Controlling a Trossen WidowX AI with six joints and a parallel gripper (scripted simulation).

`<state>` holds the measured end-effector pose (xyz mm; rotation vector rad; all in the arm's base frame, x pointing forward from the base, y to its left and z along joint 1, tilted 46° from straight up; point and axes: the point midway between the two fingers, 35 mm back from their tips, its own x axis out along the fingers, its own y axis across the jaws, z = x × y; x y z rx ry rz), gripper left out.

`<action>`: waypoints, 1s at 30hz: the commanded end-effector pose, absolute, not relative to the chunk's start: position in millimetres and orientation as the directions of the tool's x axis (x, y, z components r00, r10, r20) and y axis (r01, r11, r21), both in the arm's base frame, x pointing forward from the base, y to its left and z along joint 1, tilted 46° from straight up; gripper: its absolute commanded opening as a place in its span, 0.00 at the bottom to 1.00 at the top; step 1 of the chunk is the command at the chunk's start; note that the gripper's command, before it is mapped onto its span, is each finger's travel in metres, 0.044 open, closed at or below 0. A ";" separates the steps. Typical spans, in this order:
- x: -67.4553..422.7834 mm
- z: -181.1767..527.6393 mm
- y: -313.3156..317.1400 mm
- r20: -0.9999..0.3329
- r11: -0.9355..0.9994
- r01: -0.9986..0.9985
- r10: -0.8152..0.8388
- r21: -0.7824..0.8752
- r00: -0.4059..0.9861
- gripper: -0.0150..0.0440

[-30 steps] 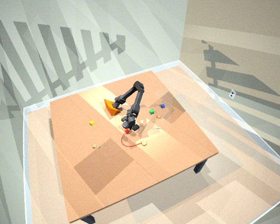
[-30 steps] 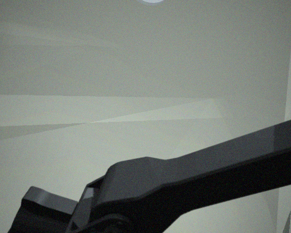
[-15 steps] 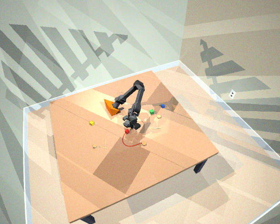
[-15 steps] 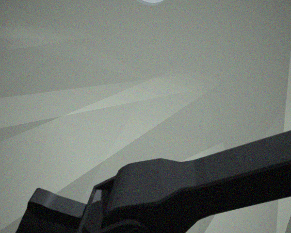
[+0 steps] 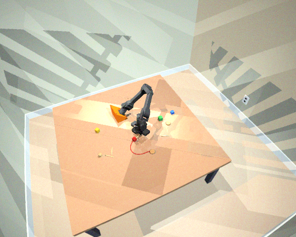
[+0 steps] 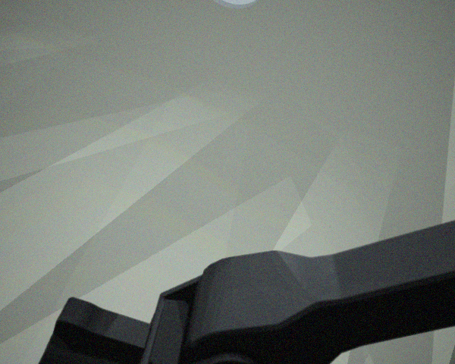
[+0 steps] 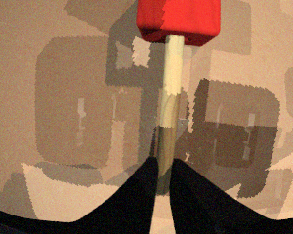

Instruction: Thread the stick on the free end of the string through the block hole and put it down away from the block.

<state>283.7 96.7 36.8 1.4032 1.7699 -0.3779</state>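
Observation:
In the wrist view my gripper point(image 7: 162, 167) is shut on the thin wooden stick point(image 7: 170, 85). The stick runs straight ahead from the fingertips into the red block point(image 7: 180, 0), which sits on the table. Its far end is hidden by the block. In the top view the gripper point(image 5: 138, 136) is low over the table beside the red block point(image 5: 134, 138). The red string point(image 5: 132, 150) curves from the block's far side to the round wooden button point(image 5: 152, 151). The exterior view shows only the arm point(image 6: 298, 297) against a wall.
An orange wedge point(image 5: 117, 113) lies behind the arm. A yellow cube point(image 5: 97, 130) is at the left; green point(image 5: 160, 118) and blue point(image 5: 172, 111) cubes and a second button point(image 5: 167, 123) are at the right. Loose sticks point(image 5: 111, 151) point(image 5: 165, 135) and a small disc point(image 5: 99, 154) lie about.

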 end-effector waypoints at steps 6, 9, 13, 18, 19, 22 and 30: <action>276.9 42.7 104.3 -0.743 0.327 0.912 0.668 0.246 -0.039 0.25; 275.9 45.0 106.6 -0.742 0.326 0.913 0.669 0.247 -0.038 0.25; 274.3 48.2 109.5 -0.742 0.325 0.913 0.669 0.248 -0.037 0.25; 272.1 52.1 112.9 -0.742 0.324 0.913 0.670 0.249 -0.036 0.25; 271.6 52.9 113.6 -0.742 0.324 0.913 0.670 0.249 -0.035 0.25; 270.1 55.3 115.5 -0.741 0.322 0.913 0.670 0.250 -0.034 0.25; 266.1 61.6 120.6 -0.740 0.319 0.914 0.672 0.253 -0.030 0.25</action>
